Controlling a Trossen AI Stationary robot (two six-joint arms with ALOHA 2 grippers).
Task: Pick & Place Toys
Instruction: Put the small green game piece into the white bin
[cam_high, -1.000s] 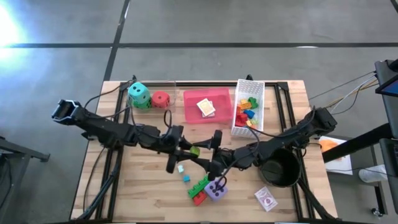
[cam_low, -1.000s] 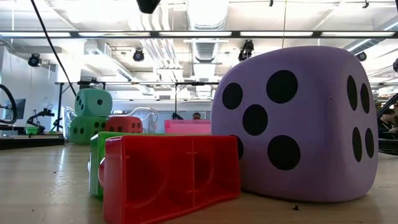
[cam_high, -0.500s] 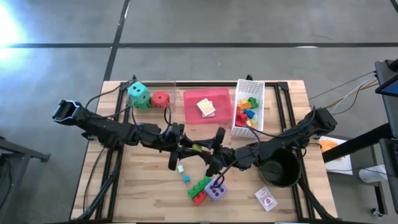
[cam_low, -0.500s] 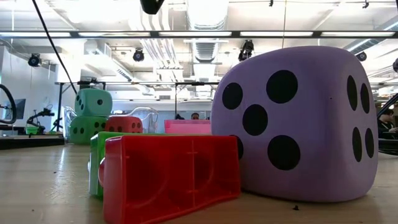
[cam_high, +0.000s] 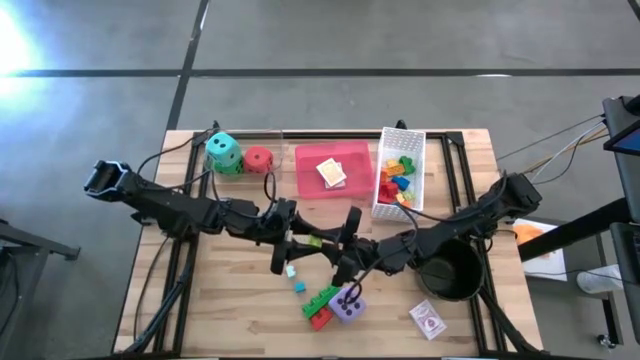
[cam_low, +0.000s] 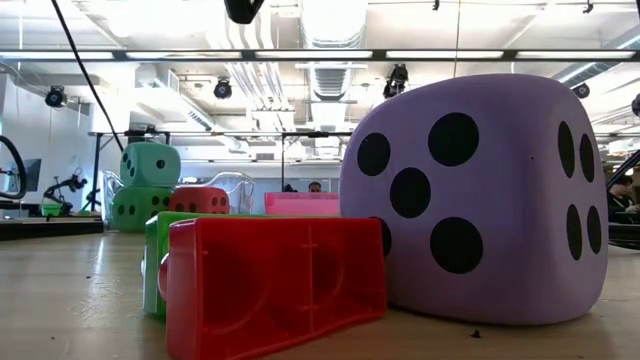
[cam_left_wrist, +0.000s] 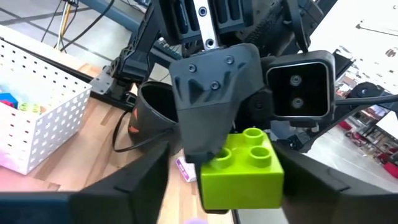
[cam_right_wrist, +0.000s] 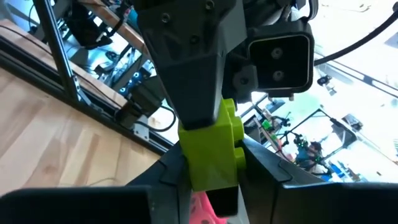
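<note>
Bricks (cam_high: 396, 179) in white basket (cam_high: 413, 141), cards (cam_high: 332, 173) in pink tray (cam_high: 310, 175)

Grey concrete floor (cam_high: 330, 40) spreads beyond the wooden table (cam_high: 230, 300); glare hits the floor's far corner; fluorescent ceiling strips (cam_low: 200, 54) glow above the table.

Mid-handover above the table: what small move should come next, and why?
Probably the left gripper should back straight off. Its fingers stand spread on either side of the lime brick, while the right gripper has its fingers clamped on it, so the brick looks handed over and ready for the white basket.
</note>
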